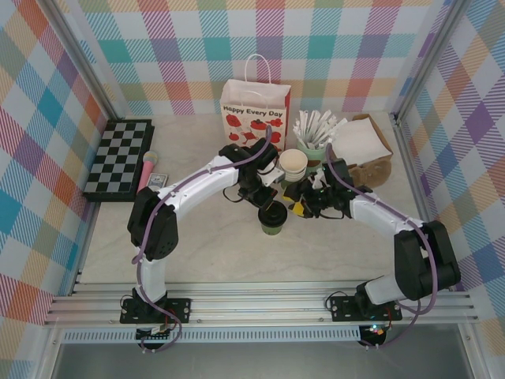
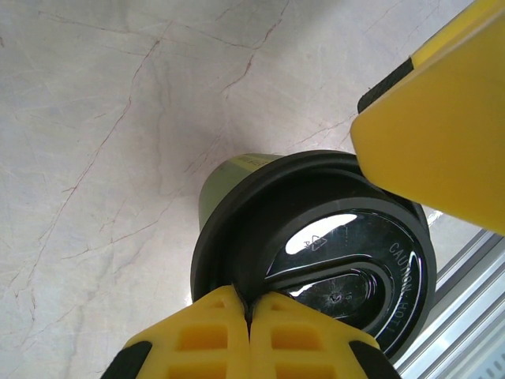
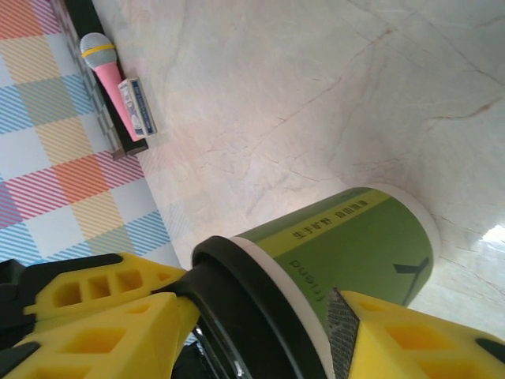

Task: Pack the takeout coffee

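A: Where's the coffee cup (image 1: pixel 273 219)?
B: Mid-frame in the top view, upright on the table (image 1: pixel 197 245) (lid (image 2: pixel 316 237) on), below the paper bag (image 1: pixel 254 110).
A: And the grippers?
B: The right gripper (image 3: pixel 260 304) is part open beside the cup. The left gripper (image 2: pixel 248 324) is clenched, fingertips (image 2: pixel 197 335) together at the lid's rim.

Gift bag (image 1: pixel 254 110) and lidless cup stack (image 1: pixel 293 164) sat just beyond left gripper (image 2: pixel 248 312). Sticks cup (image 1: pixel 314 136) and napkin box (image 1: pixel 364 146) sat beyond right gripper (image 3: pixel 260 316). Chessboard (image 1: pixel 118 158) and pink mic (image 1: pixel 147 170) lay well left of both.
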